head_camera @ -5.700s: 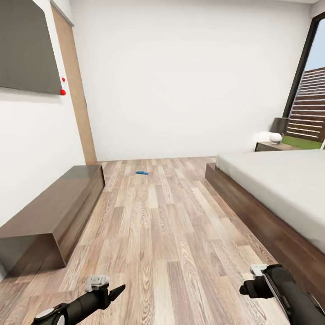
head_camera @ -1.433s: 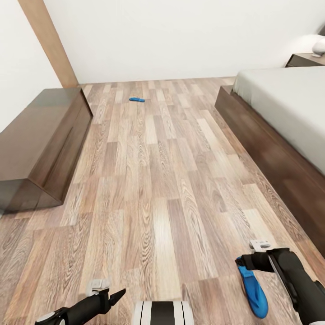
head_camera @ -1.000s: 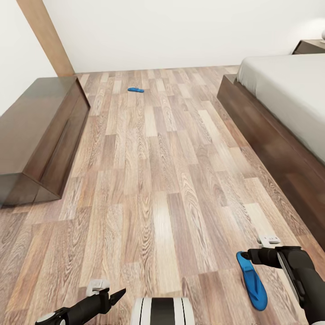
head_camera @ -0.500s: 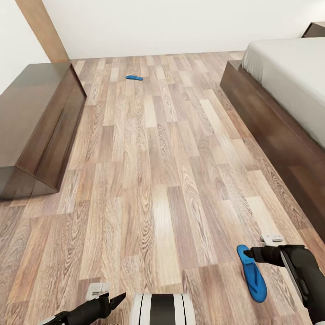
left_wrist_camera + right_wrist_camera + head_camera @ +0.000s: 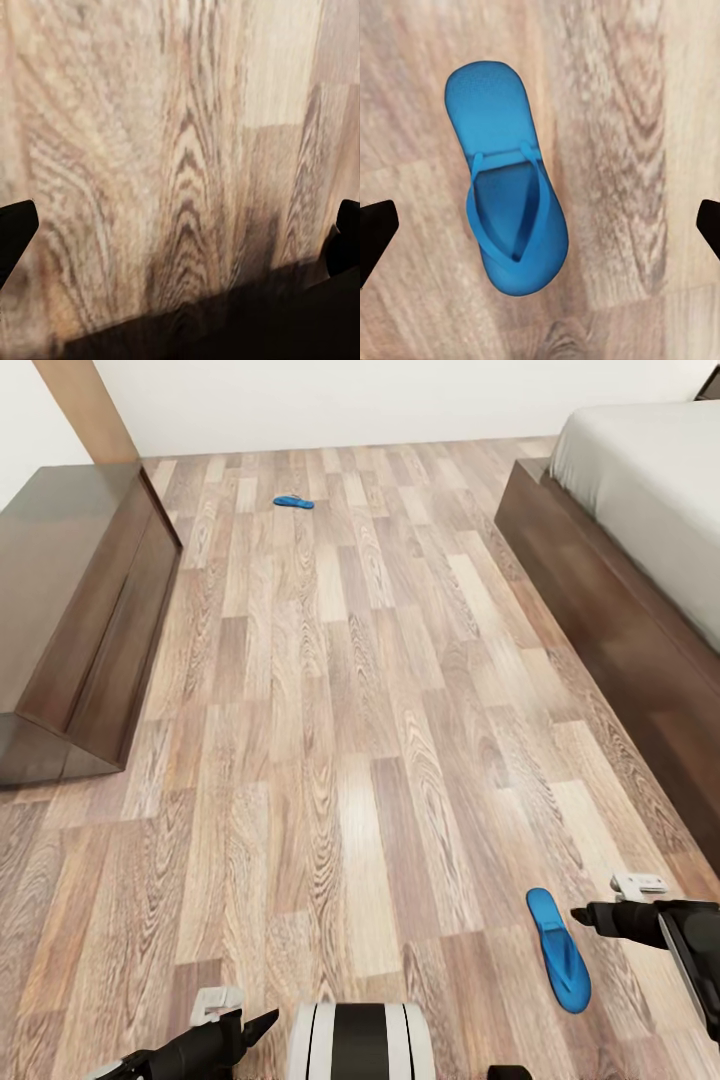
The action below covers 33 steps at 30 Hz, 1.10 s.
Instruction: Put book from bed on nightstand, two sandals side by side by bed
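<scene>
We hovered our right gripper (image 5: 590, 917) over one blue sandal (image 5: 558, 949) on the plank floor (image 5: 340, 690).

Our right jaws were spread wide and empty, the near sandal (image 5: 506, 184) lying flat below them, close to the bed (image 5: 640, 540) frame's side. The far sandal (image 5: 293, 502) lay well apart from the bed, out past the low dark bench (image 5: 70, 610). Our left gripper (image 5: 262, 1022) hung over bare floor, its jaws also apart.
</scene>
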Tool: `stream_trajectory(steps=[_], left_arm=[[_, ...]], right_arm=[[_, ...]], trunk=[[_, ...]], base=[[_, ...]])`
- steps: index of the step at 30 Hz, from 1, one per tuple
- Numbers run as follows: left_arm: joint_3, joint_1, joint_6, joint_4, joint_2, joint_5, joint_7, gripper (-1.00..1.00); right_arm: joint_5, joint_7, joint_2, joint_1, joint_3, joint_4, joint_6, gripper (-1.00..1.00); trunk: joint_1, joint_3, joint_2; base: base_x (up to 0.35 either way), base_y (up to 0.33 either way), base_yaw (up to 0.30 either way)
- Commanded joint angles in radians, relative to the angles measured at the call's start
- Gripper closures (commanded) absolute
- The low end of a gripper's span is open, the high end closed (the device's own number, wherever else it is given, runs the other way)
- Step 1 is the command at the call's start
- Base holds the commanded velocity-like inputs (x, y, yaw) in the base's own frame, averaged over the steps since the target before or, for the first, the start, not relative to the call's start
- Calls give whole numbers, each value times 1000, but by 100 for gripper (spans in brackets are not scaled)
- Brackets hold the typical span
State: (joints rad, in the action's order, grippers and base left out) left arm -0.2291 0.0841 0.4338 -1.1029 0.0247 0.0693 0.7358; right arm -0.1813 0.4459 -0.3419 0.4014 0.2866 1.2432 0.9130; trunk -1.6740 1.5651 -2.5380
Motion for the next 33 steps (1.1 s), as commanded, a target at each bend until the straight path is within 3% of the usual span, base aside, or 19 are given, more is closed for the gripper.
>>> stream_trajectory(steps=[1,31,33], left_arm=[[-1,0,9,-1,0,7,2,-100],[-1,0,9,0,0,7,2,-100],[-1,0,9,0,0,7,2,-100]], right_arm=[[-10,10,0,1,1,1,3,-100],[-18,8,5,1,-5,4,2,-100],[-19,8,6,1,-6,4,2,-100]], trunk=[[0,5,0],[-14,121,-7],[-14,121,-7]], base=[[0,0,0],[0,0,0],[0,0,0]])
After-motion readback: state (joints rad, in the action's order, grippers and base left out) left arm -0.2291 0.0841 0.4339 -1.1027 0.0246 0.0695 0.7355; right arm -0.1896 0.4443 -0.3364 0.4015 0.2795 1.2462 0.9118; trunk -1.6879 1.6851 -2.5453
